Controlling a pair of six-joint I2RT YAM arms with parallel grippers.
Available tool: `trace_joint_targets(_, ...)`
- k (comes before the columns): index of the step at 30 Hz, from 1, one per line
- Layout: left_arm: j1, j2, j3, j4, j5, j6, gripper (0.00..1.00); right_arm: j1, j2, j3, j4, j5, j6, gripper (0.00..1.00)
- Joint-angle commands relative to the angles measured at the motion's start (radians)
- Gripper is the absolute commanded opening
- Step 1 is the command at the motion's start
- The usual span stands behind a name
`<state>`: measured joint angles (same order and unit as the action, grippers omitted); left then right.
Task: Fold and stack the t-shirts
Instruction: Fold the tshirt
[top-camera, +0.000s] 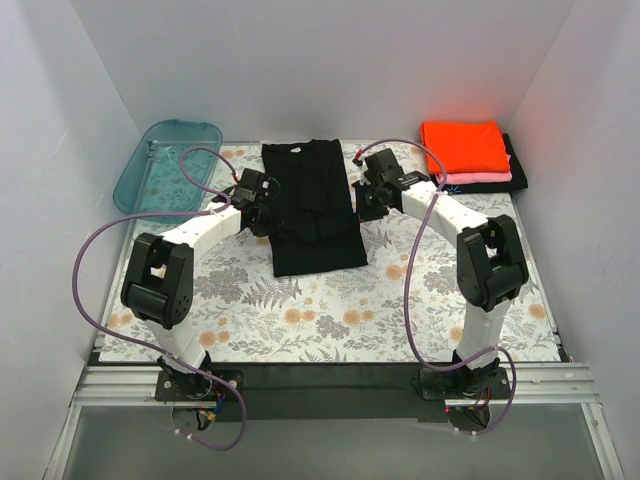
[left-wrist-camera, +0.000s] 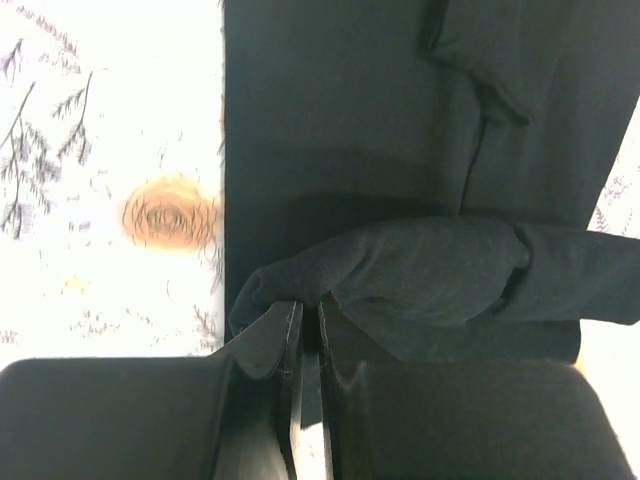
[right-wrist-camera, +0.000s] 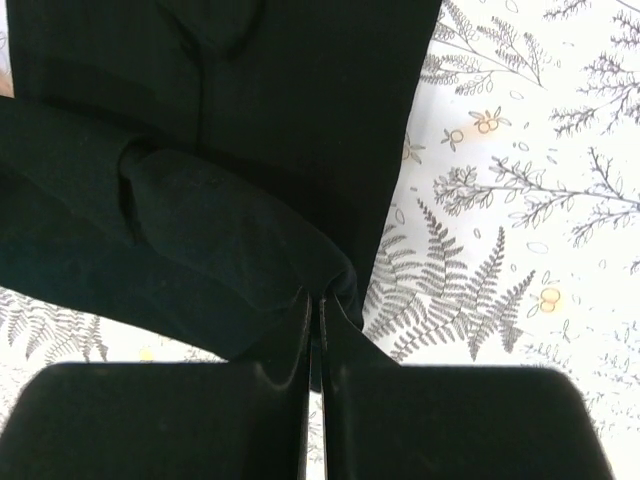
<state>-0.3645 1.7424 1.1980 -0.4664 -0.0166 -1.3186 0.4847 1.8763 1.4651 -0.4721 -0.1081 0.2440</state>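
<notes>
Pinching black shirt (top-camera: 312, 205) at left edge with left end effector (left-wrist-camera: 303, 305) | right edge with right end effector (right-wrist-camera: 313, 298) | soft, limp, light: best gripped at edges

- Teal see-through tub (top-camera: 168, 165): sits at the table's far-left corner.
- Table cover (top-camera: 330, 310): fern and orange-flower print, lying flat.
- White walls (top-camera: 320, 60): enclose three sides.

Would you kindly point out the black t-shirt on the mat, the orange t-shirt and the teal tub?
black t-shirt (top-camera: 312, 205): top external view, middle of its body.
orange t-shirt (top-camera: 463, 146): top external view, centre of its folded upper face.
teal tub (top-camera: 150, 180): top external view, bare floor inside it.
</notes>
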Motion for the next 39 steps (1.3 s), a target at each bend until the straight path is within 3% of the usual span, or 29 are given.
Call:
trace_joint_targets(1, 0.012, 0.006, 0.032, 0.087, -0.034, 0.056, 0.00, -0.011, 0.026, 0.052, 0.065, -0.008, -0.026, 0.01)
trace_joint_targets(33, 0.036, 0.092, -0.081, 0.275, -0.098, 0.005, 0.00, -0.037, 0.139, 0.012, 0.250, -0.027, -0.028, 0.01)
trace_joint_targets(34, 0.036, 0.092, -0.084, 0.278, -0.100, -0.001, 0.01, -0.035, 0.141, 0.014, 0.251, -0.028, -0.028, 0.01)
trace_joint_targets(37, 0.035, 0.082, -0.092, 0.284, -0.108, -0.010, 0.18, -0.035, 0.142, 0.024, 0.256, -0.033, -0.029, 0.04)
trace_joint_targets(38, 0.035, 0.077, -0.091, 0.282, -0.109, -0.010, 0.22, -0.035, 0.139, 0.029, 0.257, -0.038, -0.031, 0.09)
trace_joint_targets(39, 0.035, 0.068, -0.087, 0.279, -0.112, -0.007, 0.29, -0.035, 0.135, 0.034, 0.256, -0.045, -0.034, 0.19)
